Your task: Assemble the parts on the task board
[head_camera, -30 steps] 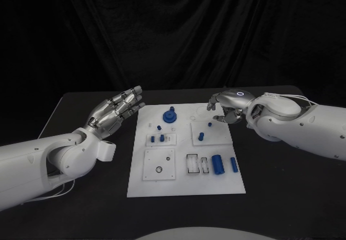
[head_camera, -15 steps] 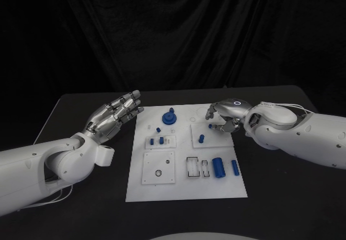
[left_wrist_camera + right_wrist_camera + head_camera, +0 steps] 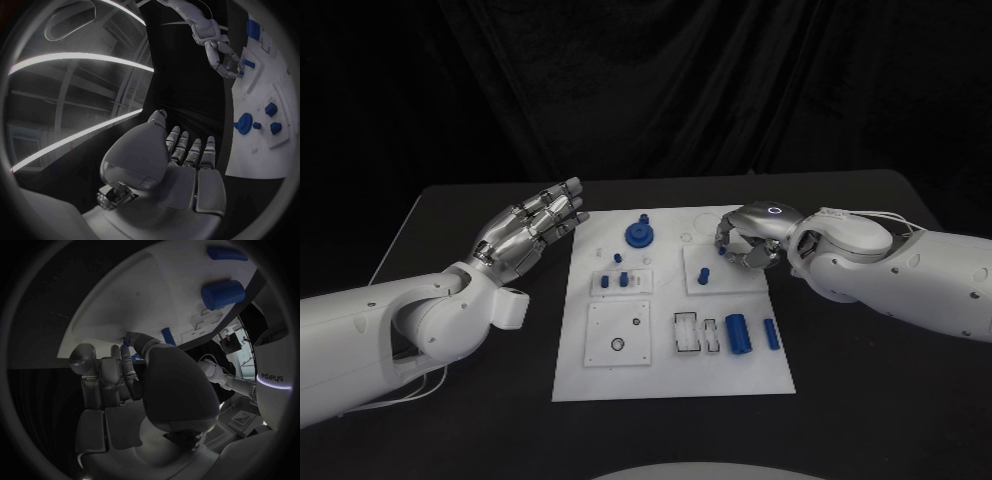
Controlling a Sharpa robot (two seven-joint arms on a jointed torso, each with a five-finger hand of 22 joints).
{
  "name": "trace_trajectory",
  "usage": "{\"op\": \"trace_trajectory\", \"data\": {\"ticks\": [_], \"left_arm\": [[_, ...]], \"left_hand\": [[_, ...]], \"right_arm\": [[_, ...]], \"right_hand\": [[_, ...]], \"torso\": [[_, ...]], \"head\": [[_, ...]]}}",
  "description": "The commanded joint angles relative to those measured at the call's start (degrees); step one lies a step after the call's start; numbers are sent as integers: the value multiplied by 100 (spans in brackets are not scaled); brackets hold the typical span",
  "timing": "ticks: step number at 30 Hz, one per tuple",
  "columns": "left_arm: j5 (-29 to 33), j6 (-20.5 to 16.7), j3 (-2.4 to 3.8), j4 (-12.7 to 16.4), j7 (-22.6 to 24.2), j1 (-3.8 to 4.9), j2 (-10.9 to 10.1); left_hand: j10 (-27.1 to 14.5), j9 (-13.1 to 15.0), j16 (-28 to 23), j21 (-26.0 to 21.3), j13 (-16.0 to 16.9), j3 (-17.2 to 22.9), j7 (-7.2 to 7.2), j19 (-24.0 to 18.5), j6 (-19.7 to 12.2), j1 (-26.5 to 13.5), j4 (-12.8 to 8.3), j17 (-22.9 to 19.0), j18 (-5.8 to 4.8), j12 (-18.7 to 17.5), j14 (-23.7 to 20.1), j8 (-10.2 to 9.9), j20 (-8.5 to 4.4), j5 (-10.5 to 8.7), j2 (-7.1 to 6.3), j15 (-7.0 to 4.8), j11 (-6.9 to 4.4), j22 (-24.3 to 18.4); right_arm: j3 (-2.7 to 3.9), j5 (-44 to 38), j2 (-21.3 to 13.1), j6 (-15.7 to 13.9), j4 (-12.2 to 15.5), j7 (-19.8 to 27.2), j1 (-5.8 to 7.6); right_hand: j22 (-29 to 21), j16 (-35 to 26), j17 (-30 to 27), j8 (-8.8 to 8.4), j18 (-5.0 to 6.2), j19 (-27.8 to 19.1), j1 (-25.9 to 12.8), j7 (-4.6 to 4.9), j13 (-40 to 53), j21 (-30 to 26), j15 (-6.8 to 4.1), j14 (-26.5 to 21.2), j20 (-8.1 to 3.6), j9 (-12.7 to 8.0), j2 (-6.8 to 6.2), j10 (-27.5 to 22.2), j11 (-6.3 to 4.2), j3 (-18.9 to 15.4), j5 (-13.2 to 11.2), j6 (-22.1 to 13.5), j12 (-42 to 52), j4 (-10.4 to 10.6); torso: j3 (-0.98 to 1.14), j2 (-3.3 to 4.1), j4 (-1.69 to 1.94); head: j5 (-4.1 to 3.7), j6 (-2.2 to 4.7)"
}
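Note:
The white task board (image 3: 672, 375) lies mid-table, and its edge shows in the left wrist view (image 3: 250, 160). My right hand (image 3: 746, 240) is curled down over the board's far right part. Its thumb and a finger pinch a small blue peg (image 3: 720, 251) (image 3: 127, 342) that stands there. Another blue peg (image 3: 705, 272) (image 3: 167, 336) stands just in front of it. My left hand (image 3: 531, 228) (image 3: 184, 167) is raised beside the board's left edge, flat and open, holding nothing. A blue gear (image 3: 639, 236) (image 3: 245, 123) sits at the board's far middle.
Two small blue pegs (image 3: 619, 280) stand in the left middle plate. A thick blue cylinder (image 3: 736, 332) (image 3: 222, 293) and a thinner one (image 3: 770, 334) lie at the board's near right. Black-rimmed round holes are in the near left plate.
My right hand has come down and toward me over the far right of the board, and its fingers have curled in round the small blue peg. The left hand has barely moved.

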Motion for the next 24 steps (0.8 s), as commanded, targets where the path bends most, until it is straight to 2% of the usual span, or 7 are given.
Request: {"op": "trace_trajectory", "data": {"ticks": [1, 4, 8, 10, 18, 24], "left_arm": [[24, 157, 4, -10, 1002, -5, 17], [24, 175, 4, -19, 983, -5, 20], [24, 188, 4, -39, 953, -6, 27], [24, 198, 4, -55, 933, -6, 35], [24, 236, 4, -85, 867, -9, 53], [24, 255, 4, -105, 821, -12, 65]], "left_hand": [[10, -12, 8, -15, 1, 15, 50, 28, 18, 54, -67, 2, 11, -23, 19, -5, 33, 43, 32, 45, 62, 20], [10, -17, 16, -16, 1, 32, 55, 28, 17, 61, -91, 4, 11, -23, 27, -6, 65, 47, 38, 75, 93, -4], [10, -19, 15, -22, 1, 43, 60, 18, 17, 65, -103, 4, 11, -23, 28, -6, 77, 48, 42, 86, 112, -36], [9, -21, 21, -24, 1, 54, 67, 16, 19, 70, -117, 5, 11, -24, 32, -5, 87, 51, 46, 97, 129, -41], [-7, -29, 42, -24, -1, 114, 97, 18, 19, 96, -180, 9, 10, -37, 51, -5, 137, 57, 64, 149, 171, -57], [-24, -36, 59, -22, -3, 161, 105, 23, 5, 115, -236, 13, 13, -54, 66, -7, 177, 58, 62, 184, 198, -65]], "right_arm": [[4, 9, 19, -18, -34, -20, -23], [4, 9, 44, -26, -68, -10, -34], [4, 10, 77, -23, -119, -1, -56], [4, 10, 92, -17, -143, 0, -71], [4, 74, 133, -35, -212, 37, -136], [4, 120, 161, -72, -236, 51, -157]], "right_hand": [[613, 57, 75, 48, -132, 110, 23, -45, -52, 118, -42, 91, -38, 69, 54, 214, -59, 45, 50, 161, -9, -32], [657, 100, 164, 72, -158, 213, 29, -57, -117, 235, -95, 193, -96, 140, 90, 423, -115, 77, 67, 297, -43, -82], [663, 94, 152, 62, -162, 232, 46, -67, -156, 244, -115, 207, -117, 170, 108, 494, -130, 104, 105, 333, -83, -122], [668, 94, 153, 52, -164, 243, 58, -69, -180, 252, -124, 219, -129, 187, 124, 543, -139, 120, 122, 351, -105, -148], [683, 99, 165, 21, -173, 285, 40, -73, -234, 289, -141, 258, -151, 229, 164, 673, -160, 124, 82, 380, -154, -172], [673, 77, 119, -43, -171, 294, -59, -83, -304, 257, -149, 269, -163, 276, 161, 768, -173, 46, -219, 380, -239, -141]], "torso": [[0, 0, -5], [-2, 0, 0], [0, 4, 13], [-6, 6, 13], [-8, 10, 14], [-8, 5, 21]], "head": [[13, -23], [1, -39], [-9, -44], [-12, -48], [-11, -71], [-9, -80]]}}
